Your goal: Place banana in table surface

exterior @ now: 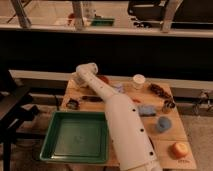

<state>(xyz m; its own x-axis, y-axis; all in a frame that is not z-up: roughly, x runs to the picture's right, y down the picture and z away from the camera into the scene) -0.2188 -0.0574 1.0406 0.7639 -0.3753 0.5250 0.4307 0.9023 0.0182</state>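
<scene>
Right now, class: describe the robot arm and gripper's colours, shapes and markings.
The arm is smooth white, a thick tube tapering to a rounded joint, with small dark dots along its side. The gripper, past that joint over the table's far-left corner, looks pale.
</scene>
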